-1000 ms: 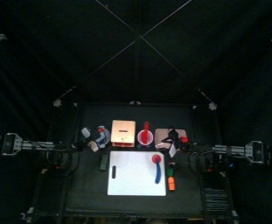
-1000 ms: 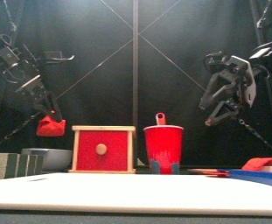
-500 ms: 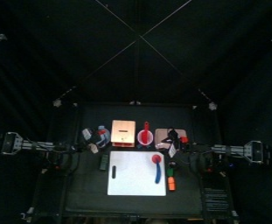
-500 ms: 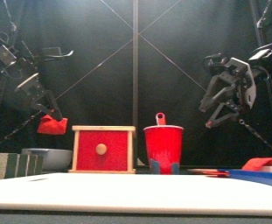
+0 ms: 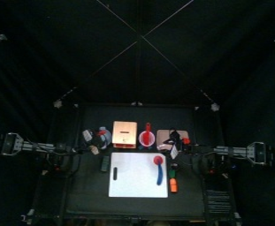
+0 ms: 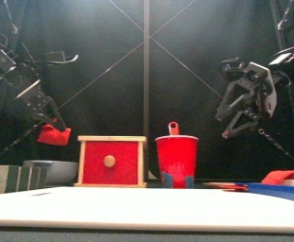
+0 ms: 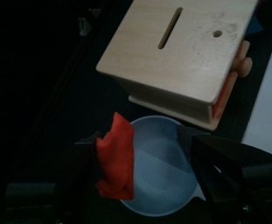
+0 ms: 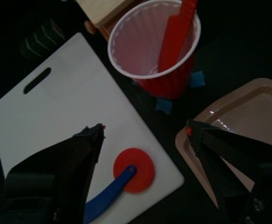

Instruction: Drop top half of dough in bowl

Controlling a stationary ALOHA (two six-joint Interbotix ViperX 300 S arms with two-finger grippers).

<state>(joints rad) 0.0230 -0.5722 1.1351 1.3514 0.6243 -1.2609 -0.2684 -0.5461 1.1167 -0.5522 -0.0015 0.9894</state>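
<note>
My left gripper [image 6: 45,125] hangs above the pale blue-grey bowl [image 6: 56,170] at the table's left. A flat red piece of dough [image 6: 53,135] sits at its tip. In the left wrist view the dough [image 7: 115,159] lies against one finger over the bowl [image 7: 163,175], and the other finger [image 7: 232,166] stands apart from it. The tan wooden block [image 7: 173,52] is beside the bowl. My right gripper [image 6: 244,123] is open and empty, high over the table's right side.
A red cup [image 8: 156,48] holding a red utensil stands behind the white cutting board [image 8: 56,105]. A red-wheeled cutter with a blue handle [image 8: 124,179] lies on the board. A tan plate [image 8: 237,118] is at the right.
My left gripper with the dough has turned slightly at the same height. The right arm has not moved.
</note>
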